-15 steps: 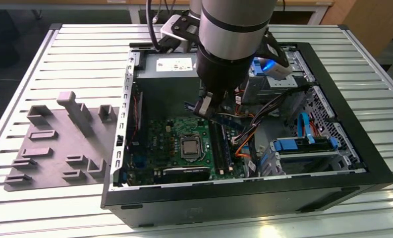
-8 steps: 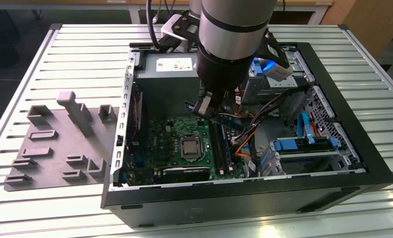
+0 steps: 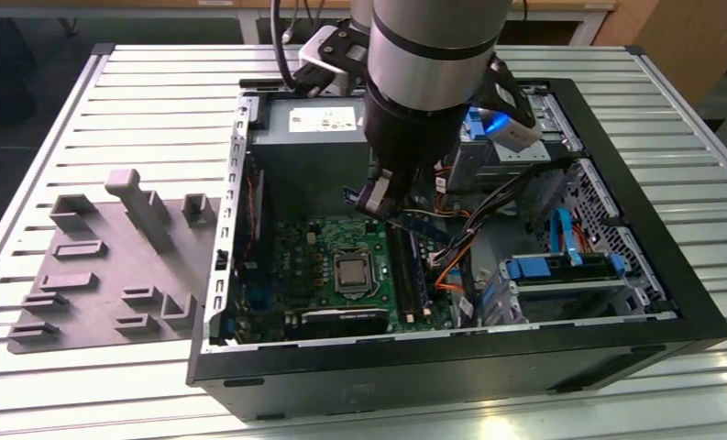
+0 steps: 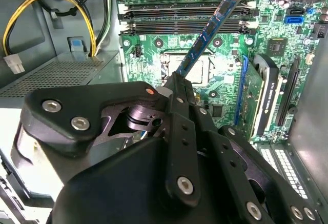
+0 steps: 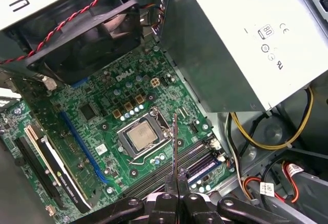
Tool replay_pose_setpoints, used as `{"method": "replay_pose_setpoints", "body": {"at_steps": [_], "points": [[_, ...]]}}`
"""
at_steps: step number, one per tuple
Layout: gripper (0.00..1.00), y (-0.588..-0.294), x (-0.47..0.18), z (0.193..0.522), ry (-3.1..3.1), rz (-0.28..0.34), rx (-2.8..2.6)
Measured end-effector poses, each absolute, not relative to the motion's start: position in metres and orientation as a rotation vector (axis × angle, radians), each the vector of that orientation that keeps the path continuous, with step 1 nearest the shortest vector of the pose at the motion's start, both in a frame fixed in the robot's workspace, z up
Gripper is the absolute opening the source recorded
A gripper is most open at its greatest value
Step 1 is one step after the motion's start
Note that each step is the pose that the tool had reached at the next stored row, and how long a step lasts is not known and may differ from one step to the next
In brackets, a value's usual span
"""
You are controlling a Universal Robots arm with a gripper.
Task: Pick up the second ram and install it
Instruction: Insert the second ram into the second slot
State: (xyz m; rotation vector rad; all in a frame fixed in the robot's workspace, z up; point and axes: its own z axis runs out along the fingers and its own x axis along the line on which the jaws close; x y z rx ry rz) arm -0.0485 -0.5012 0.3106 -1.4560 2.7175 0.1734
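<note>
My gripper [image 3: 381, 203] is down inside the open computer case [image 3: 461, 367], shut on the second ram [image 3: 414, 225]. The ram is a narrow blue-green stick held partway along its length. It hangs tilted in the air above the green motherboard [image 3: 320, 247]. In the second wrist view the ram [image 4: 210, 26] reaches from the gripper [image 4: 177, 80] towards the long black memory slots [image 4: 179, 19], with its far end over them. In the first wrist view the ram [image 5: 175, 142] shows edge-on above the gripper [image 5: 175, 175], beside the slots [image 5: 169, 171] and the processor socket [image 5: 141, 134].
The grey power-supply box [image 3: 308, 119] stands close behind the gripper. Orange and black cables [image 3: 455, 266] and a blue-tabbed drive cage [image 3: 559, 270] lie on the exterior view's right. A card [image 4: 261, 101] stands in the board. A grey parts fixture [image 3: 118, 266] lies outside the case.
</note>
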Motion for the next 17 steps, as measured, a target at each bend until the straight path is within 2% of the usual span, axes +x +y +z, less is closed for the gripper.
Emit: {"method": "replay_pose_setpoints", "body": {"at_steps": [17], "points": [[0.12,-0.5012,-0.0485,0.3107,2.741,0.159,-1.419]]}}
